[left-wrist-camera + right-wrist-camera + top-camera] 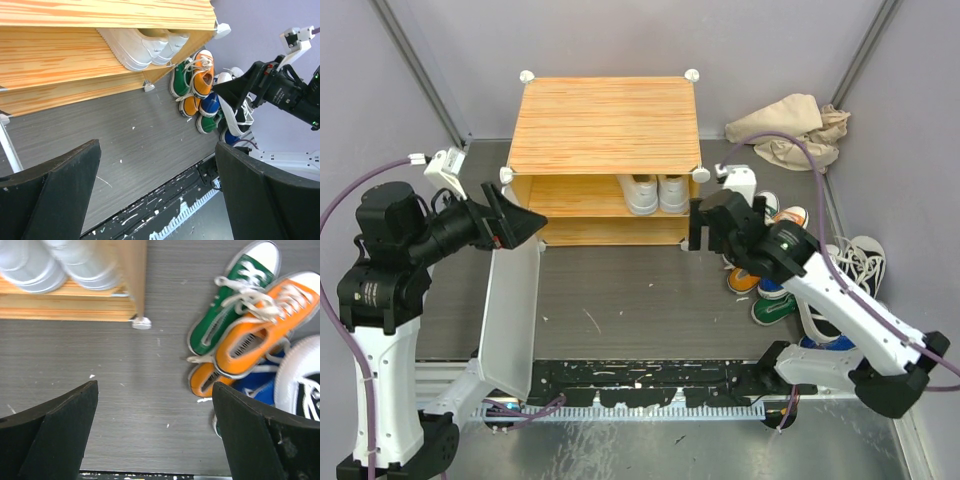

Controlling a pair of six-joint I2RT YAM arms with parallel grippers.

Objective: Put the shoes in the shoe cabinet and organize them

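Observation:
The shoe cabinet stands at the back centre, its white door swung open to the left. A pair of white shoes sits on its upper shelf, also in the left wrist view and the right wrist view. Green, orange, blue and black-and-white shoes lie piled on the floor right of the cabinet. My left gripper is open and empty by the door's top. My right gripper is open and empty, above bare floor by the cabinet's front right corner.
A crumpled beige cloth lies at the back right. A black paint-flecked rail runs along the near edge. Grey walls close in both sides. The cabinet's white foot stands just ahead of my right gripper.

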